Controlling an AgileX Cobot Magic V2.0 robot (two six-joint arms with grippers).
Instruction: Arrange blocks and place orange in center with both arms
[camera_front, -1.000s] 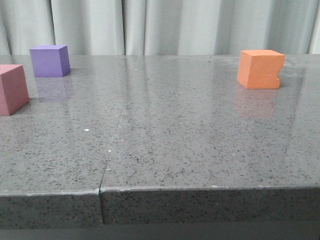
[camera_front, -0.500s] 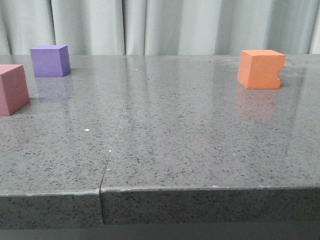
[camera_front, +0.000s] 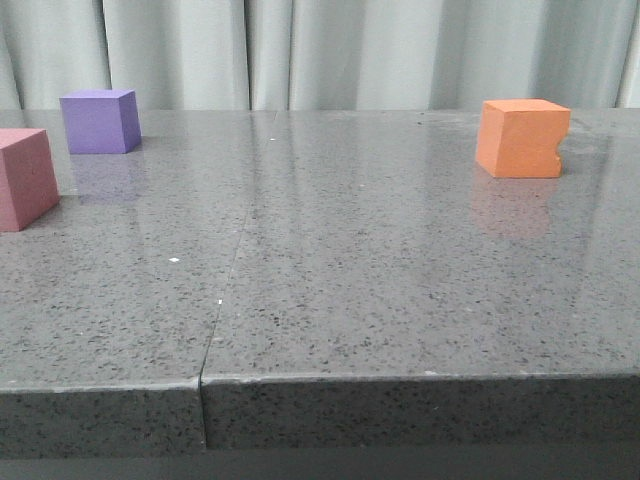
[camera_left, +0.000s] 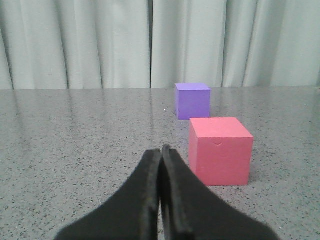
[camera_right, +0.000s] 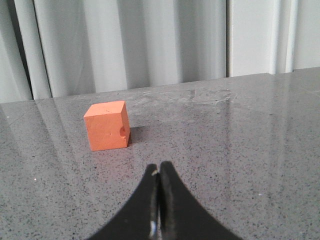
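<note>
Counter (camera_front: 400, 300): polished speckled grey stone, glossy, reflective. Purple cube (camera_front: 98, 121), pink-red cube (camera_front: 25, 178), orange cube (camera_front: 520, 138): matt, foam-like. Curtain (camera_front: 330, 50): pale cloth.

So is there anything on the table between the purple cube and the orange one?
No. In the front view, only bare speckled table lies between the purple cube and the orange cube; the pink-red cube sits nearer, off left.

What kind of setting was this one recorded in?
Probably a lab or test bench: a bare speckled grey stone tabletop, a plain pale curtain as backdrop, and only three foam cubes set out.
</note>
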